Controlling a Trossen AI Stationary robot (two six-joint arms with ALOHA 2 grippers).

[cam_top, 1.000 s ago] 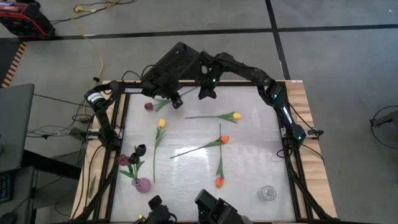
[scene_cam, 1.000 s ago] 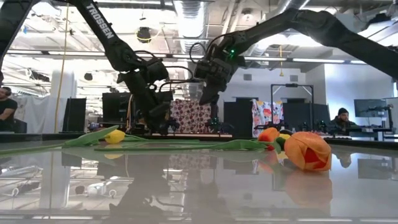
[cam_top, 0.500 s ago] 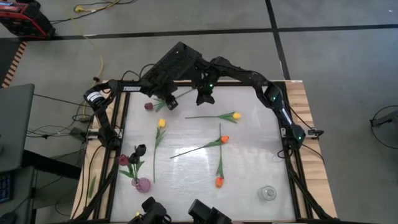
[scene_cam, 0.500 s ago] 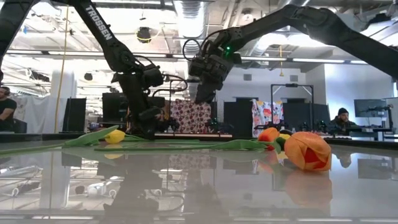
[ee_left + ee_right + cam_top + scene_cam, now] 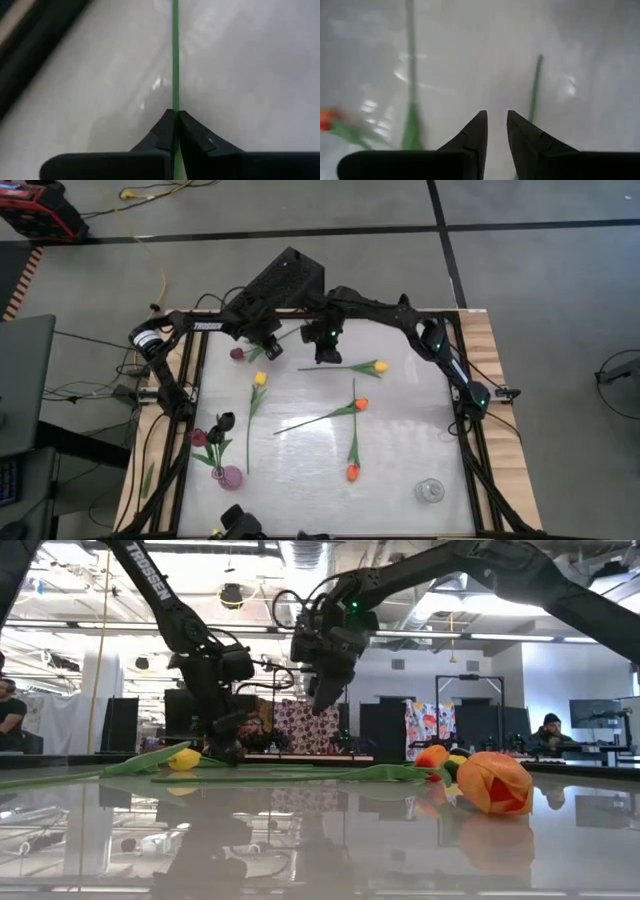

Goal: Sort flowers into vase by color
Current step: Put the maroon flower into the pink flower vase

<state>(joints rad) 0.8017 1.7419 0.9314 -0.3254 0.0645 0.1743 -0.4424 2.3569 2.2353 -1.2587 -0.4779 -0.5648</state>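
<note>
The left gripper (image 5: 175,131), fingers closing on the maroon tulip's stem (image 5: 175,60) at the table's (image 5: 400,440) far edge, is picking it up; next comes lifting toward the vase (image 5: 231,477). The right gripper (image 5: 496,131) is hovering nearby, fingers slightly apart, empty.

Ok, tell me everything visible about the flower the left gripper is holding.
The maroon tulip lies near the table's far left corner, its small dark head pointing toward the left edge. Its thin, plastic-looking green stem runs straight between the fingers of the left gripper, which is shut on it, low over the white tabletop.
</note>
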